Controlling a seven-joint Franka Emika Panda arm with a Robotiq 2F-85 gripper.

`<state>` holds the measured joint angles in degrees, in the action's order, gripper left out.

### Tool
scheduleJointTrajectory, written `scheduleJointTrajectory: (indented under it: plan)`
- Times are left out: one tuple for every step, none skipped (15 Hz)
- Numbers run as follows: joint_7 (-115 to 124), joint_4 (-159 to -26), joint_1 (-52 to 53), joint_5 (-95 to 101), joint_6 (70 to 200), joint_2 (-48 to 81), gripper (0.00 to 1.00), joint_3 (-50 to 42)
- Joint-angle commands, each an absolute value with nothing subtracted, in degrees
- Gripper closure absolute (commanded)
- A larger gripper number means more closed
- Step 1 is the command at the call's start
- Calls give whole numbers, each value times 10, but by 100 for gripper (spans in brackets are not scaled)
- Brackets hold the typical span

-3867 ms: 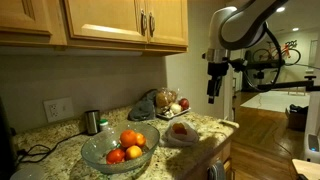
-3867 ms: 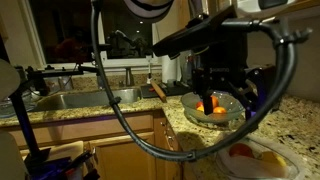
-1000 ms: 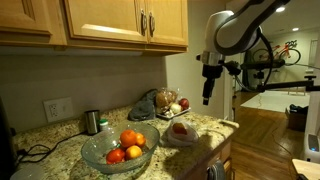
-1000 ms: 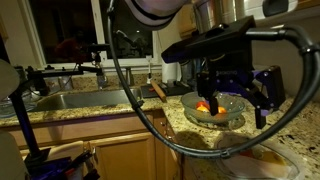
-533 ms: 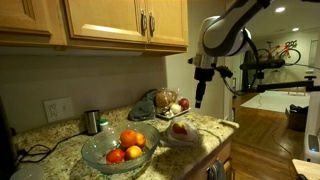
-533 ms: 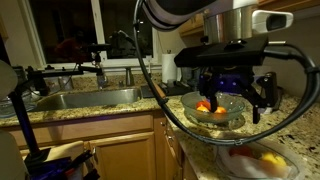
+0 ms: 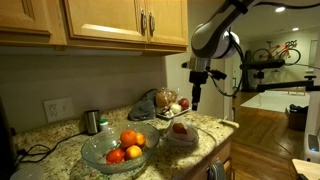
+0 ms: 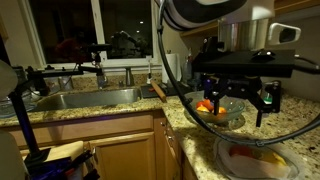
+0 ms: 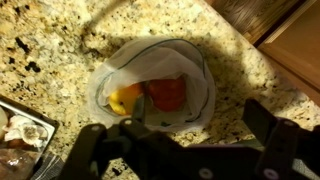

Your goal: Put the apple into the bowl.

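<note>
Fingers (image 9: 280, 145) stand spread wide with nothing between them — the gripper (image 7: 196, 98) hangs in the air above the speckled stone counter (image 9: 50, 40). Seen from the wrist, the apple (image 9: 166, 92) lies in a small white bag (image 9: 150, 58), touching a yellow fruit (image 9: 124, 98), right below the fingers. In an exterior view the glass bowl (image 7: 92, 152) sits near that bag, holding orange fruits (image 7: 131, 139) — the apple is outside it.

Wooden cabinets (image 7: 110, 20) hang above a speckled granite counter (image 7: 60, 140), and a steel sink (image 8: 85, 98) sits beneath dark windows (image 8: 65, 30).
</note>
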<state>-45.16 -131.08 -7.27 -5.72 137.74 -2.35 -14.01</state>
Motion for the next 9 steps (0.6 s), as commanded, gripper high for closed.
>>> scheduleJointTrajectory:
  plan:
    - [-516,-1262,-91,-102,1325,14,0,-139]
    - [-527,-1250,-96,-109,1315,25,0,-137]
    - [-535,-1241,-101,-115,1308,33,0,-136]
    - [-540,-1230,-106,-121,1307,44,0,-134]
    - [-545,-1221,-111,-125,1307,53,0,-132]
    - [-542,-1213,-114,-123,1313,64,0,-130]
    - [-534,-1206,-117,-118,1315,71,0,-128]
    - [-524,-1228,-114,-106,1327,55,0,-125]
    - [-523,-1223,-116,-106,1327,61,0,-123]
